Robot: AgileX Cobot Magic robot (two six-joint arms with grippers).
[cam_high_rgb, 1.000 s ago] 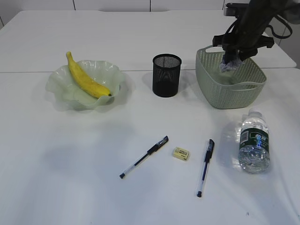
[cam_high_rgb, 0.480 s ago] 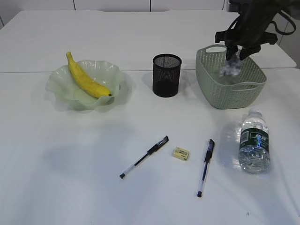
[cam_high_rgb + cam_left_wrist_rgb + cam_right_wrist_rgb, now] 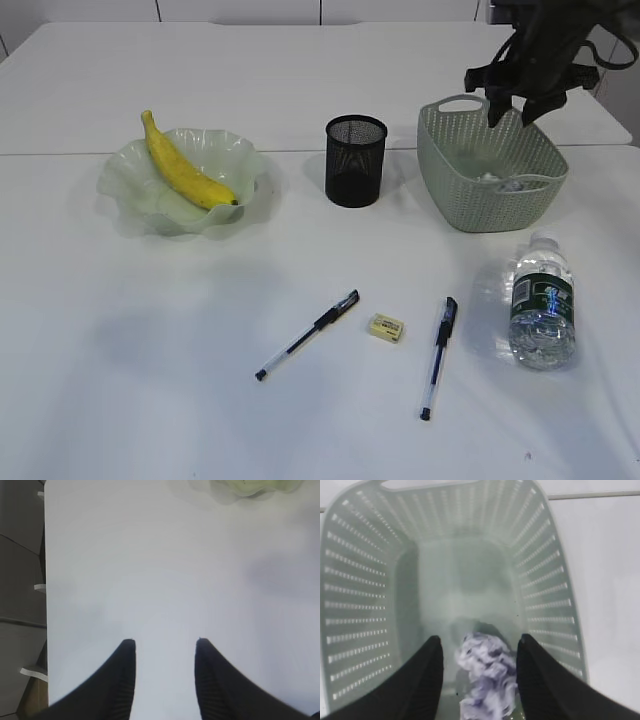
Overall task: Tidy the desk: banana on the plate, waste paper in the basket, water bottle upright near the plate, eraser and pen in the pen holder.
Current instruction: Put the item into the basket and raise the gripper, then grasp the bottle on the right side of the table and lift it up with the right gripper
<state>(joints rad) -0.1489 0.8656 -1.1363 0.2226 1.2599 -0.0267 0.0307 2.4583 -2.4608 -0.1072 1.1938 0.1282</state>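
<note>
Exterior view, right gripper (image 3: 511, 112): jaws apart and empty, poised above the far side of the basket (image 3: 440, 165).
Exterior view, waste paper (image 3: 497, 179): directly below the right gripper, on the basket floor, apart from the fingers.
Exterior view, water bottle (image 3: 542, 313): lying on its side on the table (image 3: 150, 400), nearer the camera than the gripper, well below it.
Exterior view, pen holder (image 3: 355, 160): upright, left of the gripper, just beside the basket.
Exterior view, two pens (image 3: 307, 335) (image 3: 438, 357) and eraser (image 3: 386, 327): flat on the table, left of the bottle, eraser between the pens.
Exterior view, banana (image 3: 183, 166): on the plate (image 3: 125, 190), far left of the gripper.
Left wrist view, left gripper (image 3: 165, 645): jaws apart, nothing between them, bare table beneath; plate edge far ahead.
Right wrist view, right gripper (image 3: 479, 650): fingers spread, crumpled paper lying loose between and beneath them inside the basket.
</note>
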